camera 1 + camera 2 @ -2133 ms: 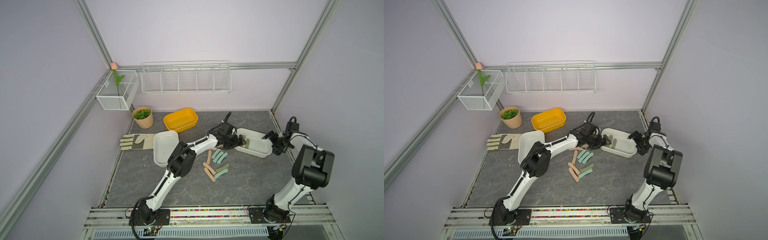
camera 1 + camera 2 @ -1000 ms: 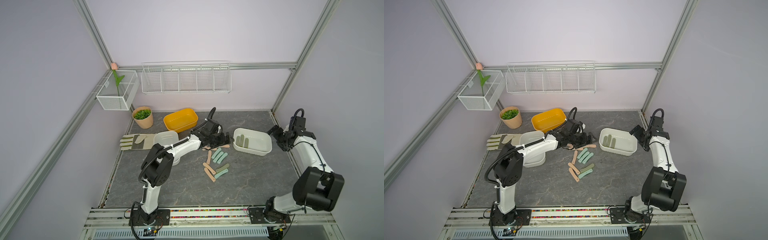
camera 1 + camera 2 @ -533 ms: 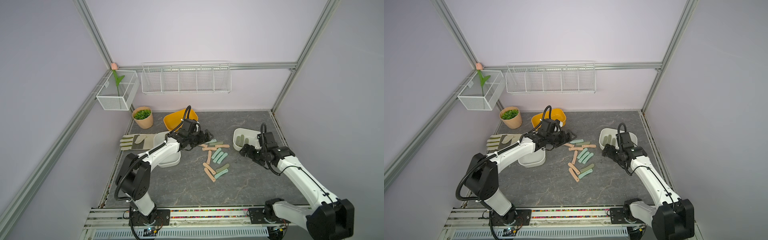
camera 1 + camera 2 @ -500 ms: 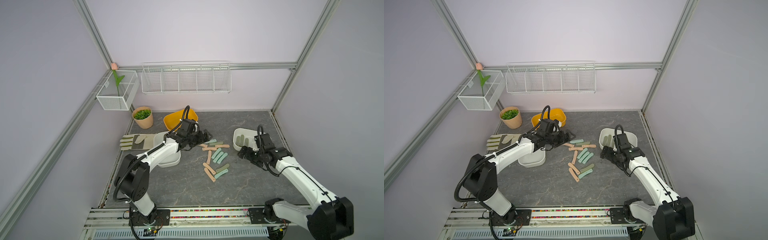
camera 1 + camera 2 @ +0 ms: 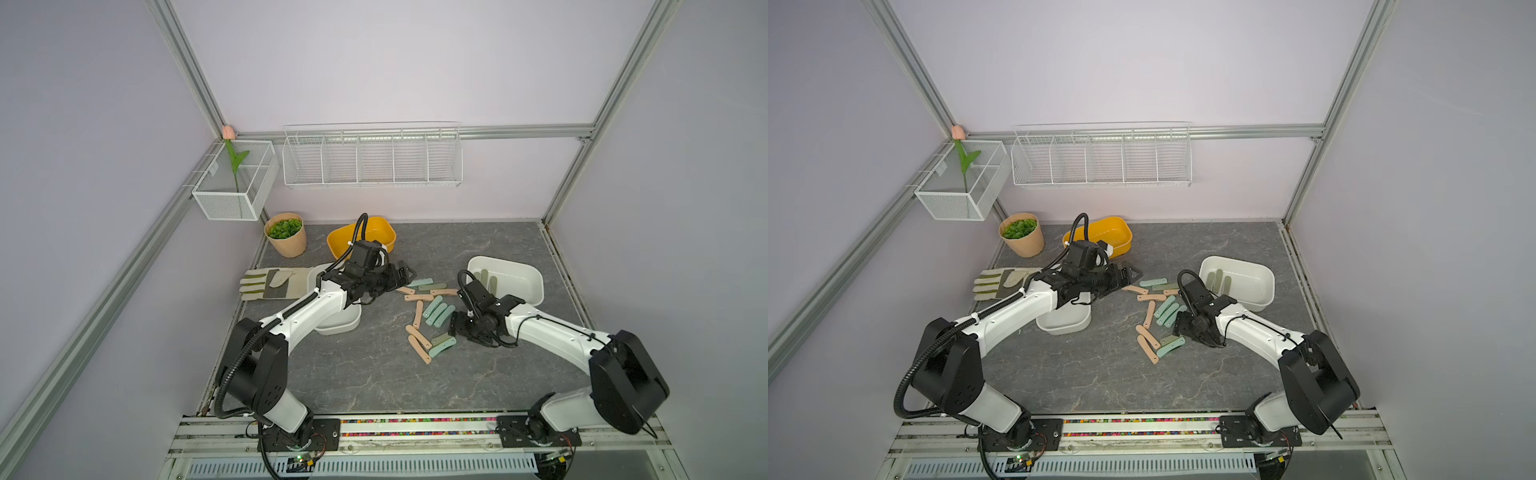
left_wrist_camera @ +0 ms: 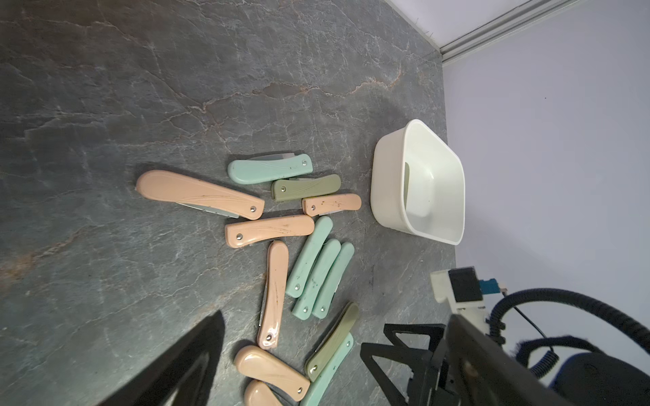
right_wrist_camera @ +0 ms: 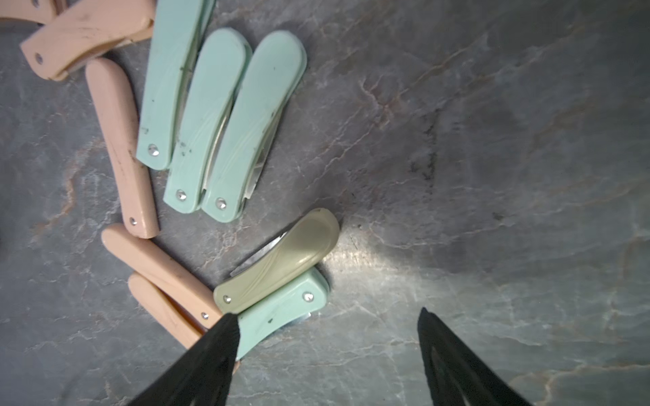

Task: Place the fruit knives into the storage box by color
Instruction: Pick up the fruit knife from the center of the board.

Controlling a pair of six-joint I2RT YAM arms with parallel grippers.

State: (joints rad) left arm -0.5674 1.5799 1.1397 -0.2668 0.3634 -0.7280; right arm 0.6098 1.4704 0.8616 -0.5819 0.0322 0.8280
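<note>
Right wrist view: right gripper (image 7: 325, 314), jaws apart, empty, just beside loose olive knife (image 7: 281, 260). In both top views: fruit knives (image 5: 434, 309) scattered mid-frame on surface (image 5: 374, 374); boxed olive knives (image 5: 488, 280) inside white storage box (image 5: 536, 291), right of centre. Left gripper (image 5: 401, 274) spread wide, empty.

Scattered fruit knives (image 7: 232, 123), end effector (image 7: 326, 313) spread

The left arm stretches toward one o'clock, its left gripper (image 5: 405, 275) held raised, jaws spread wide. The right arm reaches toward ten o'clock, right gripper (image 7: 327, 316) pointing down, jaws apart.
</note>
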